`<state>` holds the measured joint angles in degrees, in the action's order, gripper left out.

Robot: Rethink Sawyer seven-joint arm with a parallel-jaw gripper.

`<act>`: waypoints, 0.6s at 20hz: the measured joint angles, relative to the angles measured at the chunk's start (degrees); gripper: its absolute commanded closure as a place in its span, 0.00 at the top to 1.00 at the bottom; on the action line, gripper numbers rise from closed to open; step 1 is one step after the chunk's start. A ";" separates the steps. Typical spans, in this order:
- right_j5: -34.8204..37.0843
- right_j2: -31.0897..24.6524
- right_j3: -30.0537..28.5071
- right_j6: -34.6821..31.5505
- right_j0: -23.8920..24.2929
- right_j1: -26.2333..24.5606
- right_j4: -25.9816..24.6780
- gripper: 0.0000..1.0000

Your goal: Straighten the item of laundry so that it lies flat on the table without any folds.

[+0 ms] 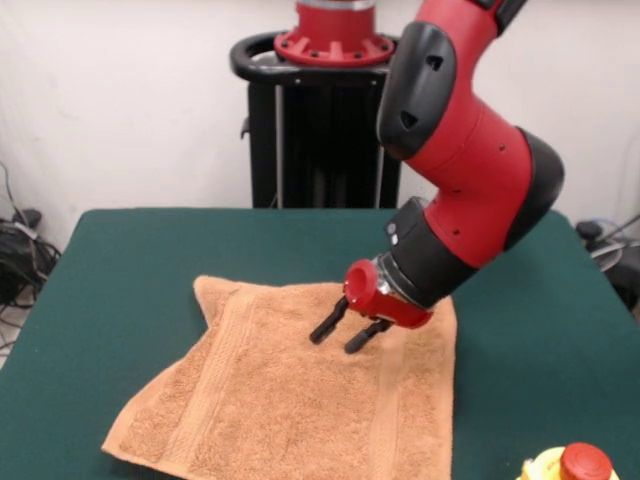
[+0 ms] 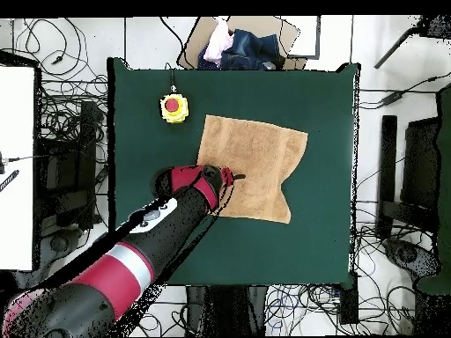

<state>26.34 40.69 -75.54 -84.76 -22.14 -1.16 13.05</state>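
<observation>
The towel [image 1: 300, 400] lies spread near the middle of the green tabletop [image 1: 120, 260], one side edge curving inward. Above the towel's middle, the pincer [image 1: 347, 334] hangs released, grasping nothing. A yellow button box [image 2: 174, 107] sits beside the towel.

Even, bright indoor light; soft shadows.

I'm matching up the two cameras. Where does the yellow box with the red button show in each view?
Front view: yellow box with the red button at the bottom edge, right of the towel.
Overhead view: left of the towel's upper corner, on the table.
Shared landmark: the towel.
</observation>
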 measured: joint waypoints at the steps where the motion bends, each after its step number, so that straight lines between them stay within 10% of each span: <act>1: 0.30 0.00 0.12 -0.17 -0.19 0.03 0.35 1.00; 12: 4.76 -0.02 3.60 -4.46 -2.43 0.04 4.61 1.00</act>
<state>31.10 40.67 -71.94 -89.22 -24.58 -1.12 17.66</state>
